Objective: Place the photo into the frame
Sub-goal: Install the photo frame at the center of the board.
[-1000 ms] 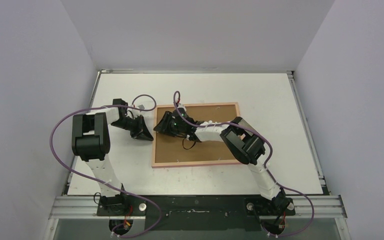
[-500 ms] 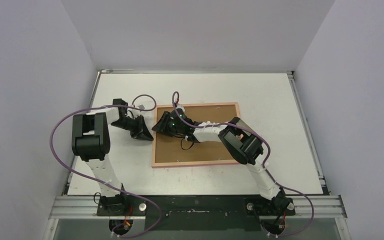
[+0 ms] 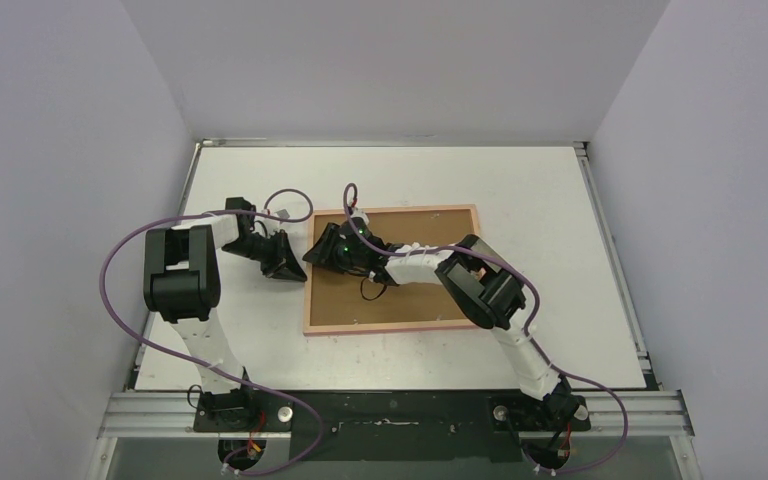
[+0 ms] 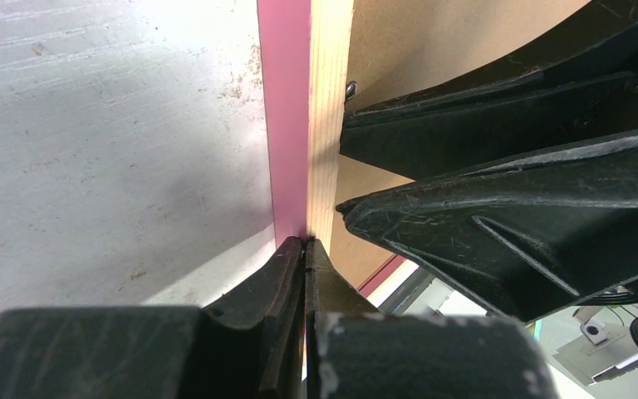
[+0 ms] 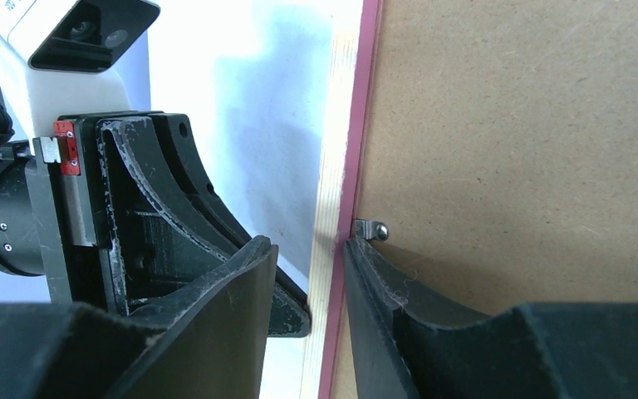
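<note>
The frame (image 3: pixel 390 326) lies face down on the table, pale wood side up, with its pink edge in the left wrist view (image 4: pixel 291 125). A brown backing board (image 3: pixel 415 295) fills it. The photo is hidden. My left gripper (image 3: pixel 298 271) is shut, and its tips (image 4: pixel 305 243) touch the outer side of the frame's left rail. My right gripper (image 3: pixel 313 254) is open and straddles that same rail (image 5: pixel 332 166). One finger is outside the rail. The other finger (image 5: pixel 382 283) is on the board, against a small metal tab (image 5: pixel 371 229).
The white table (image 3: pixel 520 180) extends around the frame, with walls on three sides. A metal rail (image 3: pixel 400 410) with the arm bases runs along the near edge. The two grippers sit close together at the frame's left rail, and purple cables loop above both arms.
My right gripper has shifted slightly left, toward the frame's left rail. The left arm and the frame have not visibly moved.
</note>
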Available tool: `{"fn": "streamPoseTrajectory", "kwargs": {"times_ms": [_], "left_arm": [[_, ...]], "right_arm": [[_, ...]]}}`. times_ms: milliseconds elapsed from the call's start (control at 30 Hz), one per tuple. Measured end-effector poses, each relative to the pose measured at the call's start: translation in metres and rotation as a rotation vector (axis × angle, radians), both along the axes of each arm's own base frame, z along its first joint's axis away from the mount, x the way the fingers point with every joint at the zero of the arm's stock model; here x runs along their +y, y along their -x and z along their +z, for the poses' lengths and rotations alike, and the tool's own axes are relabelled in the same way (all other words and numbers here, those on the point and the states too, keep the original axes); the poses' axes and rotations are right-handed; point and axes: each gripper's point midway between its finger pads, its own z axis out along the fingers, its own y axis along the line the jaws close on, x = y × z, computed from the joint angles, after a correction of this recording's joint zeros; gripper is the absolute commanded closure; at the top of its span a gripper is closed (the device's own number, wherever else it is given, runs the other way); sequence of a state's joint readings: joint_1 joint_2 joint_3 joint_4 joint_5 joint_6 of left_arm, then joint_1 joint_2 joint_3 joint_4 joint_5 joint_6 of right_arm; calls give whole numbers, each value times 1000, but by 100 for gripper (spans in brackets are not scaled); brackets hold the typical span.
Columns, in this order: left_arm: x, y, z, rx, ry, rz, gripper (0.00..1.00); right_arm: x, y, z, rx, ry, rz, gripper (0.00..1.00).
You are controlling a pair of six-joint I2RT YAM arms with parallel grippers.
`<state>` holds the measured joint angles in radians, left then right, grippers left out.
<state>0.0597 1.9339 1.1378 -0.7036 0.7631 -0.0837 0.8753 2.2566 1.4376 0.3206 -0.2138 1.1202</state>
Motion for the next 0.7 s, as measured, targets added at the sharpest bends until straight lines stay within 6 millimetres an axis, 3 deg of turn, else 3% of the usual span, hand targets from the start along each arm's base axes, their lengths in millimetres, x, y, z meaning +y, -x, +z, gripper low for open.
{"fn": "streamPoseTrajectory", "kwargs": {"times_ms": [433,500,600,700], "left_arm": [[0,0,0,-5,1,-7,100],[0,0,0,-5,3,-7,100],[3,2,1,5,4,-4,100],[8,4,3,21,4,6,100]], "right_arm": [[1,0,1,-2,-5,4,59],[-6,1,4,0,-1,3,53],[-26,8,13,6,30,6,33],[-62,6,42,-23,67,-22,20]]}}
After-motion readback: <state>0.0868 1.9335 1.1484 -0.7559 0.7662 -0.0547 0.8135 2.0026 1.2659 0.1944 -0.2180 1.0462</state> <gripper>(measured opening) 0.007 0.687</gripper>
